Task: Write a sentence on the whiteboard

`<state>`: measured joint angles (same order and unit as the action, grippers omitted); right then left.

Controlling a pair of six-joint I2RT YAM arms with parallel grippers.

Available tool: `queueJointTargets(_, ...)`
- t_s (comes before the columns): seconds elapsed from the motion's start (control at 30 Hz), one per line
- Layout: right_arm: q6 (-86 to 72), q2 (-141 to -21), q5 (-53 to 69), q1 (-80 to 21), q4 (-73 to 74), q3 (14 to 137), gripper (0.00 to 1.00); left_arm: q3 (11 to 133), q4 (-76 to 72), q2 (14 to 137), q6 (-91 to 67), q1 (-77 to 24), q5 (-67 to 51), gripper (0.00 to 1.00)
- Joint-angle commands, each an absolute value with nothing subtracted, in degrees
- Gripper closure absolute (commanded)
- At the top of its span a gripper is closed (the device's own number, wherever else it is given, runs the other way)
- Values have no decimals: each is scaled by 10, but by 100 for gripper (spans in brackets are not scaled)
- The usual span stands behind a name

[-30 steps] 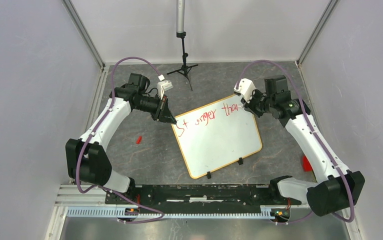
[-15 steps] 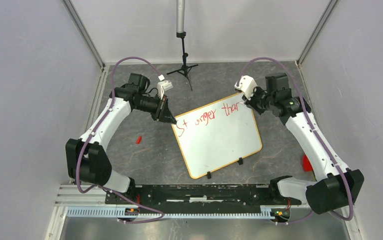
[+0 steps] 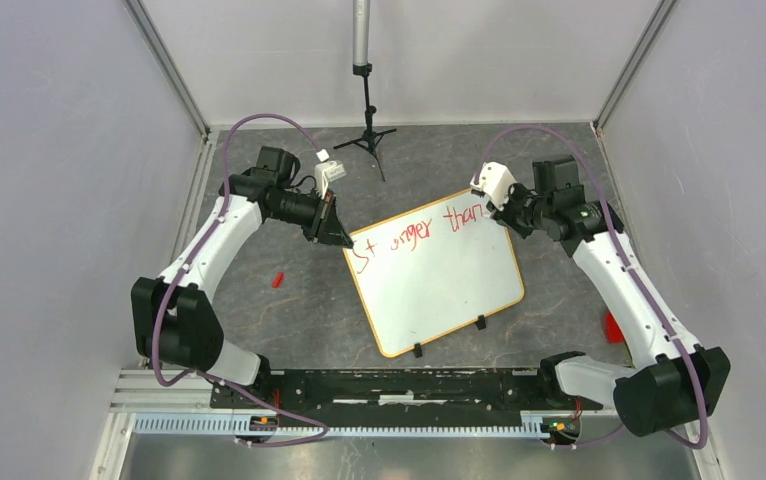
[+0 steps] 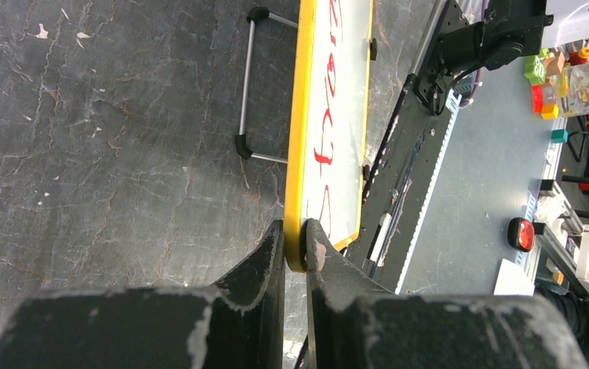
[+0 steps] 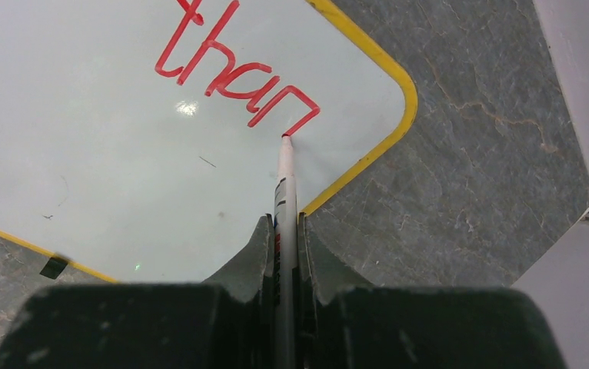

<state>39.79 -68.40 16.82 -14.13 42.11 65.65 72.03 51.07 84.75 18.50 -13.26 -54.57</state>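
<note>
Whiteboard [image 3: 439, 285] lies skewed on table [image 3: 289, 320] between both arms. Left gripper [image 4: 295, 244] at its left corner, jaws pinched on the yellow frame [image 4: 301, 115], likely to stop it sliding under pen pressure. Sentence [image 3: 411, 240] runs along its far edge, so far ending "than". Right gripper [image 5: 282, 231] clamped on marker [image 5: 285, 165], tip touching the board near its right corner, at the end of the n.

whiteboard [image 3: 439, 280] on table [image 3: 289, 315], left jaws on its far-left corner, marker [image 5: 285, 173] tip near its far-right corner
</note>
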Motion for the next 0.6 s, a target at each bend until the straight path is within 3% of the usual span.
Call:
queueJointTargets(0.0, 410, -678, 178, -138, 438, 659, 100, 714, 476, 846, 178, -134, -544, 97)
queueJointTargets(0.1, 410, -680, 187, -138, 448, 685, 100, 711, 464, 843, 167, -135, -538, 95)
queueJointTargets(0.27, 419, -681, 214, -141, 463, 732, 100, 707, 445, 834, 146, -134, -533, 72)
queueJointTargets(0.57, 404, -685, 289, -161, 474, 758, 100, 675, 385, 811, 100, -117, -545, 58)
